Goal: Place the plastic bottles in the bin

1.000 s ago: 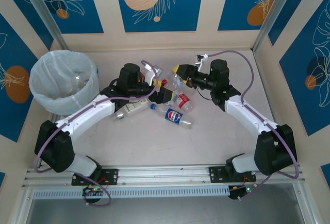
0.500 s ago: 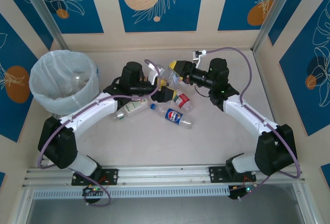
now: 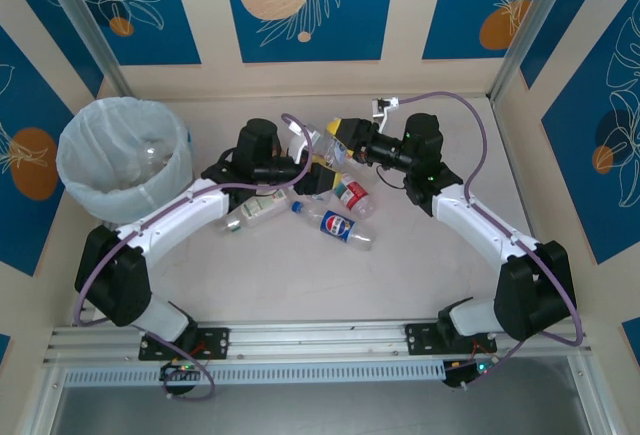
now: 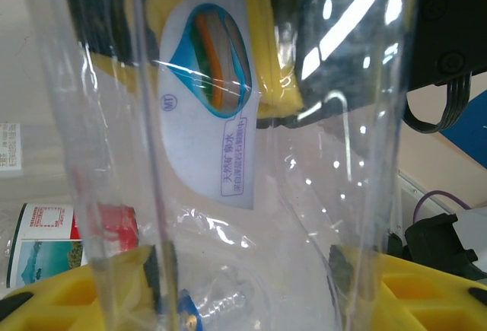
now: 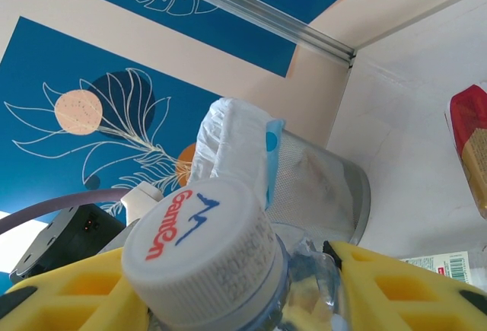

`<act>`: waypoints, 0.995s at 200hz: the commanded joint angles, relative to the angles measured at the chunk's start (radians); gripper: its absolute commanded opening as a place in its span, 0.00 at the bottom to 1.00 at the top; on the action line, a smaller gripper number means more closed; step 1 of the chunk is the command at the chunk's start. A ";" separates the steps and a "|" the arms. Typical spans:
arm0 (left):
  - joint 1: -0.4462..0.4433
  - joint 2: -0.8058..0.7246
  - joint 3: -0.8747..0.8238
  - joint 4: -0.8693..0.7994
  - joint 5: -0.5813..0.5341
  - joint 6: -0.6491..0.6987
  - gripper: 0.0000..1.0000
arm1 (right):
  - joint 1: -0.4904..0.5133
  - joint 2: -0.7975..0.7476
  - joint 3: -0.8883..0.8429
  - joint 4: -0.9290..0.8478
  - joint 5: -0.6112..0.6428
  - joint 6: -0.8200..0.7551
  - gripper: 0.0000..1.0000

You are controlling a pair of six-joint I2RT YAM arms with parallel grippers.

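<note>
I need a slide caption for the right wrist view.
A white-capped bottle held in the right gripper, the bag-lined bin behind it.

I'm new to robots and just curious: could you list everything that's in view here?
Bin: one, grey with white liner, table's far left.
Held bottle: one, clear, white cap, raised mid-table.
Lying bottles: at least three, green-white, blue and red-white labels, table centre.
Table: one, beige, underneath.
Wall panels: several, blue with orange circles, all around.
Arms: two, white and black, left and right; yellow right jaws shut on held bottle just below its cap, left jaws around its body, grip unclear.
</note>
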 commanded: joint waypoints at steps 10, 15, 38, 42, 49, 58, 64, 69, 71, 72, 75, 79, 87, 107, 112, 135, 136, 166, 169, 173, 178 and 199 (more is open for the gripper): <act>-0.012 -0.003 0.029 -0.004 0.014 0.013 0.53 | 0.002 0.005 0.043 -0.040 0.011 -0.017 0.57; -0.013 -0.005 0.029 -0.004 0.013 0.013 0.52 | 0.003 0.004 0.044 -0.051 0.012 -0.023 0.60; -0.013 -0.014 0.020 0.002 -0.002 0.013 0.52 | -0.009 -0.016 0.046 -0.110 0.033 -0.041 0.74; -0.013 -0.017 0.016 0.007 -0.004 0.013 0.52 | -0.012 -0.023 0.046 -0.122 0.037 -0.048 0.76; -0.013 -0.024 0.005 0.016 -0.010 0.014 0.52 | -0.019 -0.032 0.046 -0.146 0.043 -0.058 0.79; -0.012 -0.031 -0.007 0.022 -0.025 0.013 0.52 | -0.026 -0.047 0.048 -0.181 0.058 -0.070 0.85; -0.012 -0.037 -0.012 0.022 -0.033 0.015 0.52 | -0.027 -0.060 0.049 -0.204 0.068 -0.078 0.90; -0.011 -0.039 -0.014 0.019 -0.046 0.018 0.52 | -0.029 -0.067 0.049 -0.216 0.072 -0.091 0.92; -0.011 -0.040 -0.015 0.018 -0.050 0.018 0.52 | -0.030 -0.071 0.049 -0.222 0.072 -0.095 0.94; -0.011 -0.041 -0.016 0.016 -0.053 0.019 0.52 | -0.031 -0.073 0.049 -0.224 0.073 -0.097 0.94; -0.012 -0.042 -0.017 0.012 -0.060 0.019 0.52 | -0.031 -0.079 0.049 -0.233 0.078 -0.102 0.96; -0.009 -0.045 -0.018 0.005 -0.070 0.020 0.52 | -0.033 -0.085 0.049 -0.245 0.083 -0.112 0.97; -0.008 -0.048 -0.020 -0.007 -0.090 0.021 0.52 | -0.035 -0.100 0.049 -0.275 0.100 -0.128 1.00; -0.003 -0.060 -0.021 -0.029 -0.124 0.020 0.51 | -0.044 -0.134 0.050 -0.351 0.155 -0.167 1.00; -0.002 -0.062 -0.019 -0.042 -0.141 0.022 0.51 | -0.046 -0.141 0.049 -0.377 0.173 -0.174 0.99; 0.010 -0.068 0.011 -0.131 -0.238 0.026 0.51 | -0.056 -0.170 0.038 -0.461 0.252 -0.206 0.99; 0.011 -0.068 0.013 -0.135 -0.241 0.026 0.51 | -0.057 -0.171 0.038 -0.466 0.254 -0.208 1.00; 0.050 -0.105 0.031 -0.219 -0.330 0.022 0.52 | -0.079 -0.176 0.012 -0.538 0.328 -0.205 0.99; 0.054 -0.108 0.036 -0.233 -0.342 0.022 0.52 | -0.085 -0.173 0.005 -0.540 0.329 -0.195 0.99; 0.061 -0.114 0.042 -0.252 -0.362 0.022 0.52 | -0.096 -0.171 -0.004 -0.540 0.323 -0.182 0.99; 0.069 -0.120 0.049 -0.274 -0.380 0.024 0.52 | -0.108 -0.168 -0.015 -0.533 0.306 -0.170 0.99; 0.117 -0.140 0.077 -0.354 -0.430 0.023 0.52 | -0.145 -0.149 -0.060 -0.501 0.247 -0.139 1.00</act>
